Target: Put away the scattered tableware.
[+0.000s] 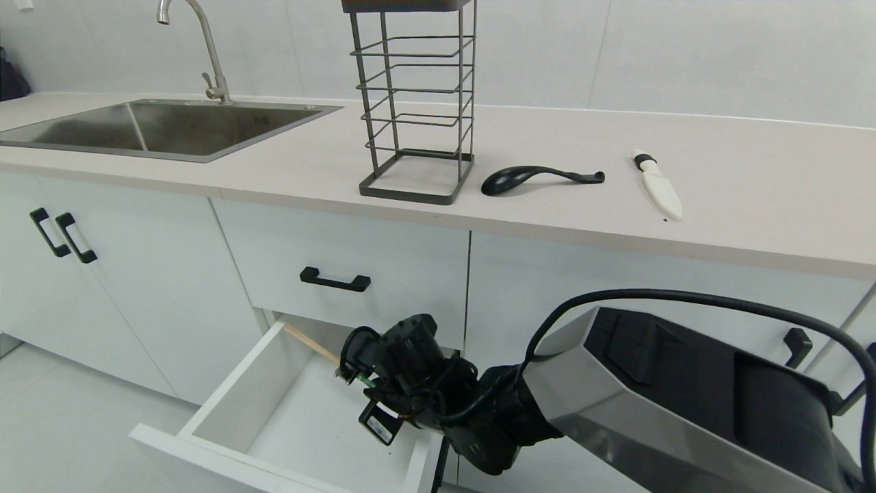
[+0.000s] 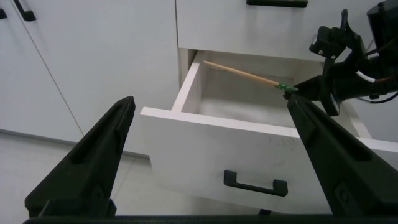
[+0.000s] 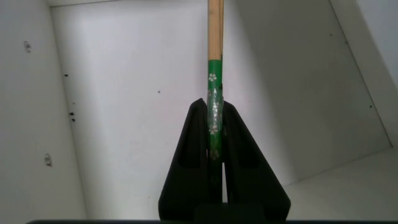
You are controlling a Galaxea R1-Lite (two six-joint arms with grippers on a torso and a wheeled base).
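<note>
White cabinet fronts and a pale counter frame your workspace. Closest, at the lower centre of the head view, your right gripper is pinching the pair of chopsticks by their green ends, over the open drawer. Watch it: you hold one end only, so the long shafts could twist in the pads. Their far tips point toward the drawer's back corner, under the drawer front above, so they may snag if you lift. Release from height and they may bounce out. Your left gripper hangs spread wide in front of the drawer face; drift forward and you could nudge it shut. Farther back, spoon and knife lie on the counter, right of the rack, with the sink at upper left.
</note>
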